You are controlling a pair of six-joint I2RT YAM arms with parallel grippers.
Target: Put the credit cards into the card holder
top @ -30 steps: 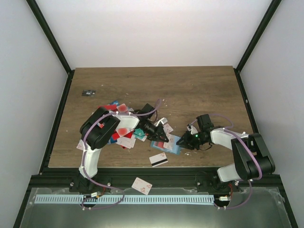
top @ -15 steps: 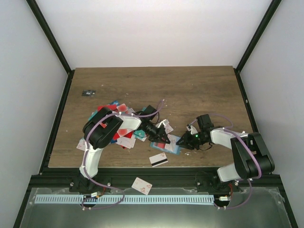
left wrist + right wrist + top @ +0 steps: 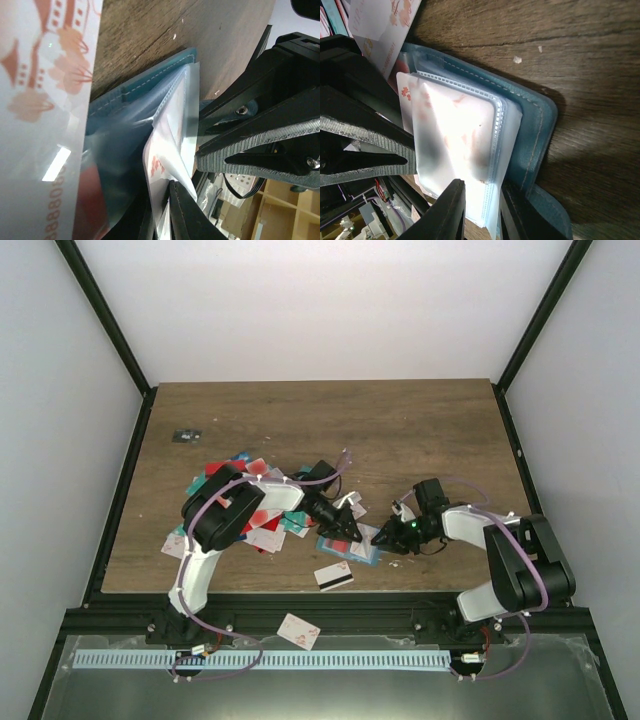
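The teal card holder (image 3: 362,546) lies open near the table's front, its clear sleeves (image 3: 492,165) fanned up from the teal cover (image 3: 535,130). My left gripper (image 3: 345,529) is shut on a white credit card with red blotches (image 3: 159,165), whose far end sits inside a clear sleeve of the holder (image 3: 145,82). My right gripper (image 3: 386,537) is partly open around the sleeves' edge (image 3: 482,212), one jaw on each side. The same card shows through the sleeve (image 3: 450,125). More credit cards (image 3: 250,512) lie in a pile on the left.
A white card with a black stripe (image 3: 333,577) lies just in front of the holder. Another card (image 3: 298,630) lies off the table on the front frame. A small dark object (image 3: 186,435) sits at the far left. The two grippers nearly touch.
My left gripper has moved a little right, toward the holder, with the card in it. The right gripper has stayed on the holder.
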